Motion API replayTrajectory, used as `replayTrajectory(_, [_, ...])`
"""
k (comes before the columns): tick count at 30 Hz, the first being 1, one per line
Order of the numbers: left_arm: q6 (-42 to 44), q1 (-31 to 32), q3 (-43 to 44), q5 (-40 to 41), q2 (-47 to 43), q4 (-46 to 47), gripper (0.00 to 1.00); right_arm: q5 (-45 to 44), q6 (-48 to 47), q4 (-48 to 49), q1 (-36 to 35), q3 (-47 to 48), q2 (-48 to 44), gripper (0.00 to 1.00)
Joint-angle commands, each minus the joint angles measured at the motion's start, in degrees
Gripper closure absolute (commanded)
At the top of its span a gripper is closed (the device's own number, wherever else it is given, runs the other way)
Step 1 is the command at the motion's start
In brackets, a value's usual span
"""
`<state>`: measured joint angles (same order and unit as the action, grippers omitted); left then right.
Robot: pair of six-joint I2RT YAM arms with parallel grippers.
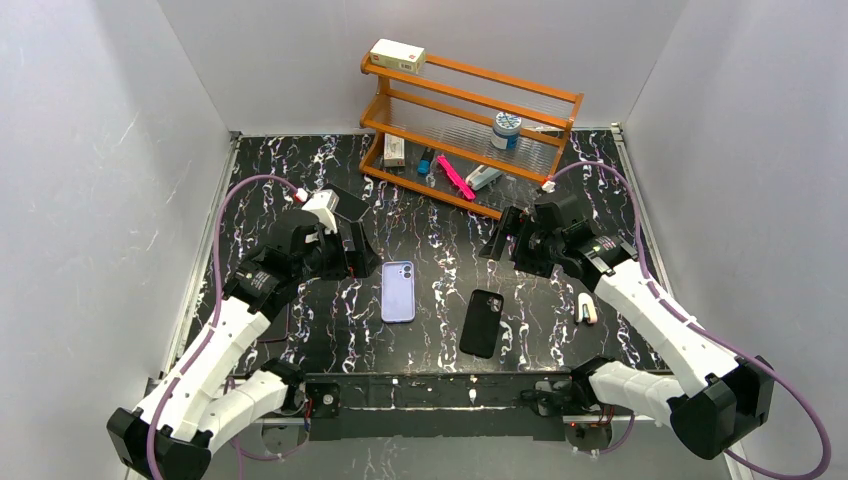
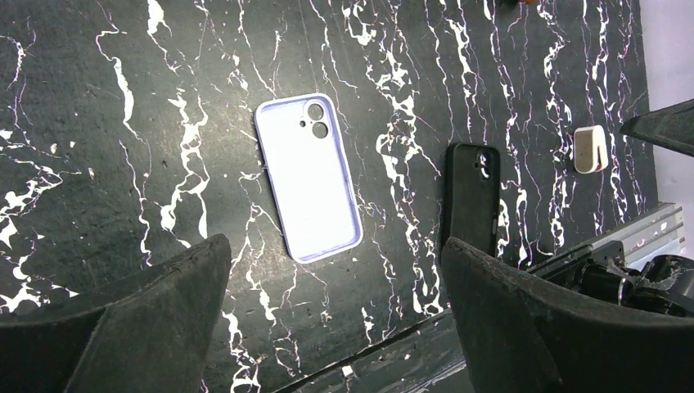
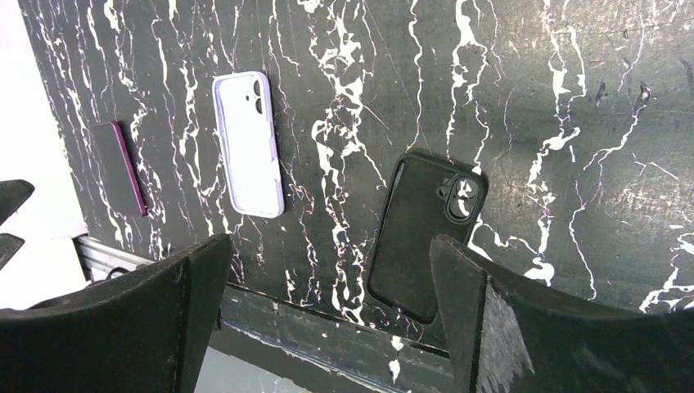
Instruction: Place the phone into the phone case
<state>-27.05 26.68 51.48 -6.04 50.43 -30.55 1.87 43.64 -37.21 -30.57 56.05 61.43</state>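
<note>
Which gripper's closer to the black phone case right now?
Right. The right gripper hangs open just beyond the far end of the black phone case. The left gripper, also open, is farther off to the left, with the lavender item lying between it and the case.

**Left arm** (image 1: pixel 215 340): base at the near-left corner of the table (image 1: pixel 440 250). Elbow is folded low and the forearm slants in toward table centre.
**Left gripper** (image 1: pixel 355 250): above the table, left of centre, tilted well off straight down. Jaws are spread wide and empty, with both fingers (image 2: pixel 123 319) clear of the surface.
**Right arm** (image 1: pixel 660 320): base at the near-right corner, forearm slanting in toward table centre.
**Right gripper** (image 1: pixel 503 240): above the table, right of centre, tilted down. Jaws are spread wide and empty.
</note>
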Motion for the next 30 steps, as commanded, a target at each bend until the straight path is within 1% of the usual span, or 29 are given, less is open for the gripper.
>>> replayTrajectory(1, [0.2,-0.2,2.3,0.7,-0.9,-1.6,0.02,-1.0,0.7,0.1,-0.1,2.0,-1.2,0.01])
replayTrajectory(11, [-0.4,-0.3,2.7,5.1,0.5,-3.7,0.02,-0.4,1.1,-0.6,-0.1,1.9,-1.0,0.01])
replayTrajectory(15, [-1.4,-0.3,2.9,4.0,2.6,-4.2,0.03,-0.9,1.9,-1.6,-0.1,1.6,-0.9,0.01])
replayTrajectory(20, [-2.9,-0.2,1.7,5.0,4.3,-4.1,0.05,-0.6,2.9,-1.8,-0.1,0.0,-1.2,0.01])
replayTrajectory(22, [-3.5,-0.3,1.4,4.9,5.6,-4.0,0.06,-0.7,3.4,-2.3,-0.1,-0.6,-1.3,0.01])
replayTrajectory(25, [-4.2,-0.3,0.4,2.4,8.7,-3.7,0.10,-1.5,5.3,-3.3,-0.1,-1.6,-1.6,0.01])
replayTrajectory(27, [-4.5,-0.2,-0.4,-0.5,11.8,-3.5,0.16,-1.5,6.8,-3.8,-0.1,-3.1,-1.8,0.02])
replayTrajectory(30, [-5.7,-0.2,-2.3,-3.8,15.7,-1.4,0.24,0.4,7.8,-4.5,-0.1,-5.3,-0.6,0.08])
